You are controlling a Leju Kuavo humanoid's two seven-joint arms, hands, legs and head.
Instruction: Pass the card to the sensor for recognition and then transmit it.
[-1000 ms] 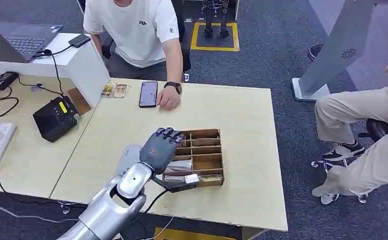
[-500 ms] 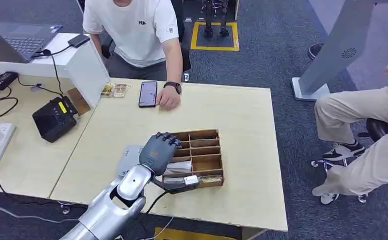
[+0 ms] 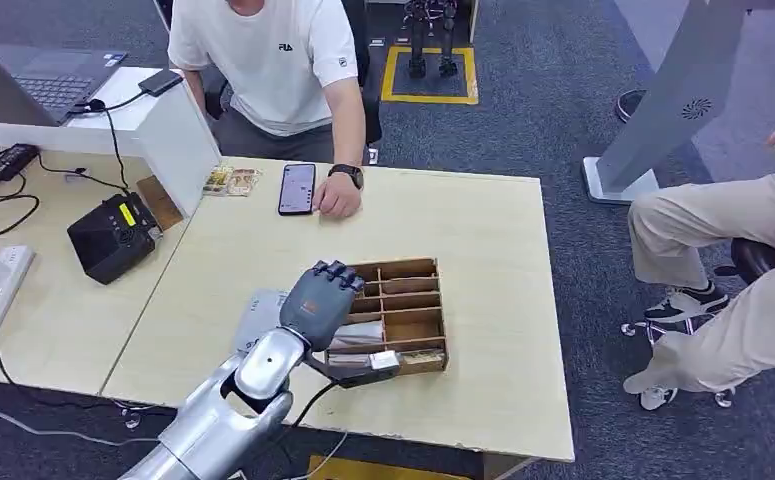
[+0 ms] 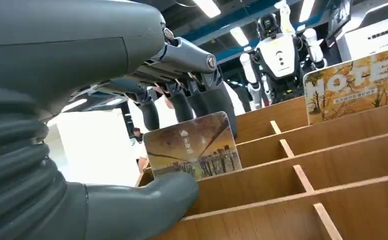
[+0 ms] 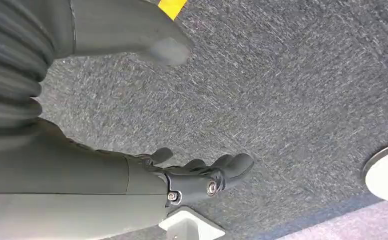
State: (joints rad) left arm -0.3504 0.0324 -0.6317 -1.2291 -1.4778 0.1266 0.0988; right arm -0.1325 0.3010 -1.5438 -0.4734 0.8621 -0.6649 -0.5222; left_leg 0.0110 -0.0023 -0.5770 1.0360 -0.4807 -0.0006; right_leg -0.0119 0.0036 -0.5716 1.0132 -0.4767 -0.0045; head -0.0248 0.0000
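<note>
My left hand [image 3: 318, 300] is down over the left end of the wooden slotted box [image 3: 408, 320] on the table. In the left wrist view a card [image 4: 191, 145] with a brown picture stands upright in a slot. The dark fingers [image 4: 202, 97] lie against its back and the thumb [image 4: 146, 200] against its lower front, so the hand pinches it. A second card marked HOTEL [image 4: 357, 82] stands in a farther slot. The black sensor box [image 3: 113, 237] with a yellow display sits on the left desk. My right hand [image 5: 197, 177] hangs over the carpet, loosely spread and holding nothing.
A person in a white shirt sits at the far side with a hand [image 3: 338, 200] on the table beside a phone [image 3: 296, 188]. A white partition [image 3: 178, 140], cables and a laptop are at left. A seated person's legs [image 3: 723, 260] are at right.
My left hand is still over the left end of the box. Everything else stays put.
</note>
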